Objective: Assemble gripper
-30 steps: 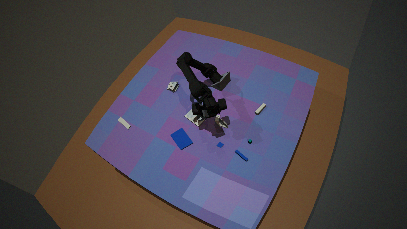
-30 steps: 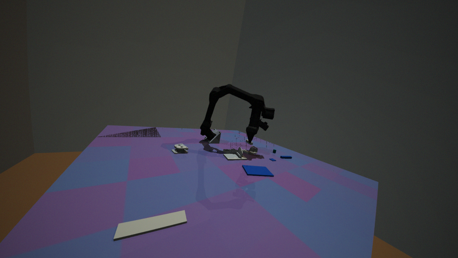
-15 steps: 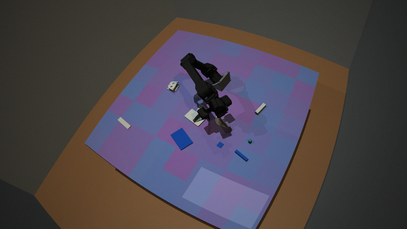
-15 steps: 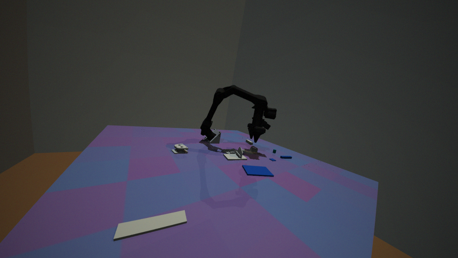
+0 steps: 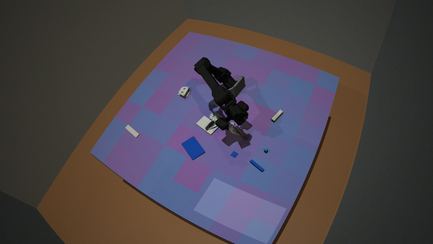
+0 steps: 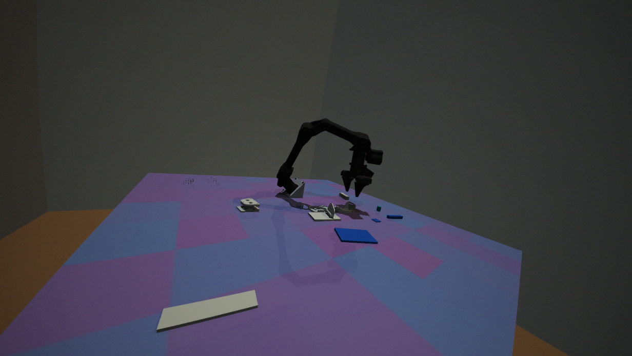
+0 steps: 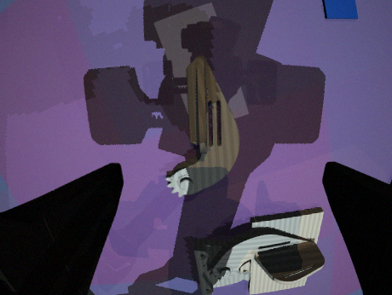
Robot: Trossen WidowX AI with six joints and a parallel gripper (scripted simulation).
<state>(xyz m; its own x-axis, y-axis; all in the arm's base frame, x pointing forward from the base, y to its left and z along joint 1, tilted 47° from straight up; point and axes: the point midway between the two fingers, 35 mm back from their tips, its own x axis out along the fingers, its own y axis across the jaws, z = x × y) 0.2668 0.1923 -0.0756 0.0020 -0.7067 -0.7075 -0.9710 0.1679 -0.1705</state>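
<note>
The gripper base lies beside the arm's reach centre, partly shadowed. One jaw has its gear end at the base and its body above a white square plate. The other jaw lies loose on the table, apart from the base, its gear teeth toward the bottom in the wrist view. My gripper is open and empty above the loose jaw, fingertips either side of its gear end. The housing plate rests apart on a small stand.
The white square plate lies beside the base. A blue plate, blue tile, blue bar and teal piece lie forward. White bars lie at either side.
</note>
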